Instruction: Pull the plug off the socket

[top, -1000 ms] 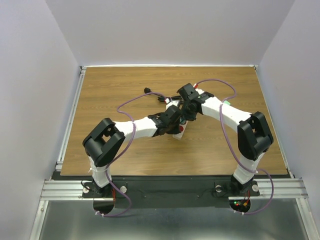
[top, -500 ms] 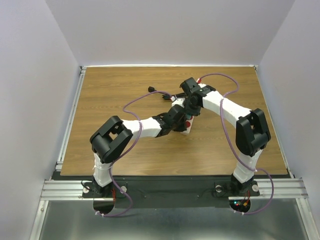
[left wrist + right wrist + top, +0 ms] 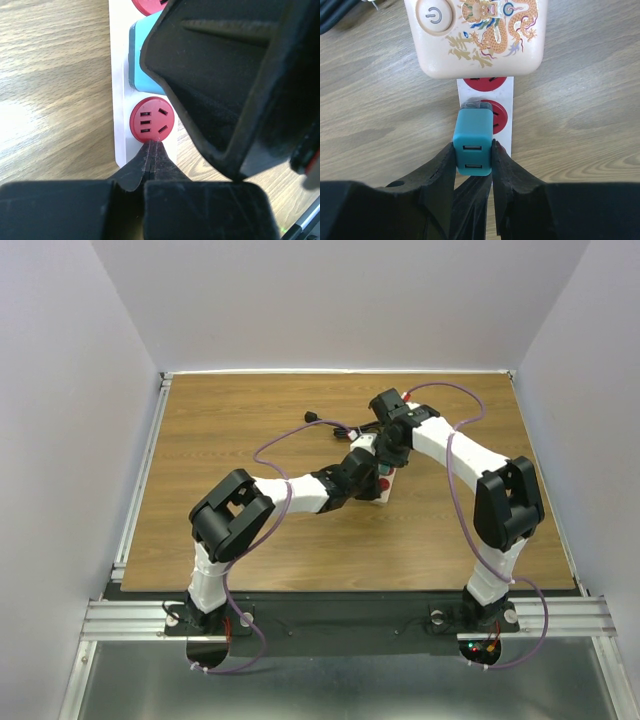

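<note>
The socket (image 3: 480,55) is a beige power strip with a power button, a dragon print and red outlets; it lies mid-table (image 3: 385,496). A teal two-port USB plug (image 3: 472,145) stands over its middle outlets. My right gripper (image 3: 474,147) is shut on the plug, one finger on each side. I cannot tell whether its prongs are still in the outlet. My left gripper (image 3: 152,145) is shut and empty, its tips pressed on the strip (image 3: 118,100) at the edge of the end red outlet (image 3: 152,119). The plug (image 3: 142,60) sits just beyond that outlet.
The strip's thin black cord (image 3: 335,425) trails to the far left of it. Purple arm cables (image 3: 455,490) loop over the wooden table (image 3: 250,400). The two arms cross closely over the strip. Walls close in the sides and back.
Both arms have shifted right and farther back, and the strip and its cord have slid that way with them. The grippers stay together over the strip.
</note>
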Robot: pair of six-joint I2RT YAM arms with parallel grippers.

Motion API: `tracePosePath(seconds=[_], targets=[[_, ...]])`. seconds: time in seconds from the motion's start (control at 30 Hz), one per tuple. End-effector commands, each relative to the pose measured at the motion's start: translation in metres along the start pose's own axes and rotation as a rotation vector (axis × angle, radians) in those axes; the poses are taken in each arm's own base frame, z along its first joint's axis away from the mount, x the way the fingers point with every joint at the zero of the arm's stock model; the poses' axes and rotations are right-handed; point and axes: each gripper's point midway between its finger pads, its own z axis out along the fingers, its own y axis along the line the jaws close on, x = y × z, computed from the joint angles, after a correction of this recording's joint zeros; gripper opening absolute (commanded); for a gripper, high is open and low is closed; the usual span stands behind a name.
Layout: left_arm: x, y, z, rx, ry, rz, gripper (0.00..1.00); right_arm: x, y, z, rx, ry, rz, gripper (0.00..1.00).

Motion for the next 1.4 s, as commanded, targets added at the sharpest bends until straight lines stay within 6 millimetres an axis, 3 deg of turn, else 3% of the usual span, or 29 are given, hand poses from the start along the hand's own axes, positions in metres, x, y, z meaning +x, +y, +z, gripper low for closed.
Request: tracePosePath(seconds=[0.0, 0.4, 0.8, 1.17, 1.23, 1.37], targets=[[0.151, 0.104, -0.01, -0.291, 0.463, 0.132, 0.0, -0.052, 0.081, -0.103, -0.408, -0.14, 0.076, 0.0], [0.156, 0.1, -0.005, -0.291, 0.475, 0.141, 0.0, -0.07, 0.078, -0.142, -0.476, -0.192, 0.091, 0.0], [0.159, 0.095, -0.001, -0.271, 0.496, 0.139, 0.0, -0.073, 0.074, -0.152, -0.472, -0.202, 0.062, 0.0], [0.161, 0.092, 0.003, -0.264, 0.51, 0.137, 0.0, -0.073, 0.081, -0.177, -0.538, -0.19, 0.015, 0.01], [0.161, 0.092, 0.004, -0.262, 0.513, 0.136, 0.0, -0.07, 0.078, -0.173, -0.529, -0.187, -0.001, 0.0], [0.157, 0.089, 0.005, -0.265, 0.503, 0.137, 0.0, -0.051, 0.063, -0.144, -0.452, -0.137, -0.028, 0.01]])
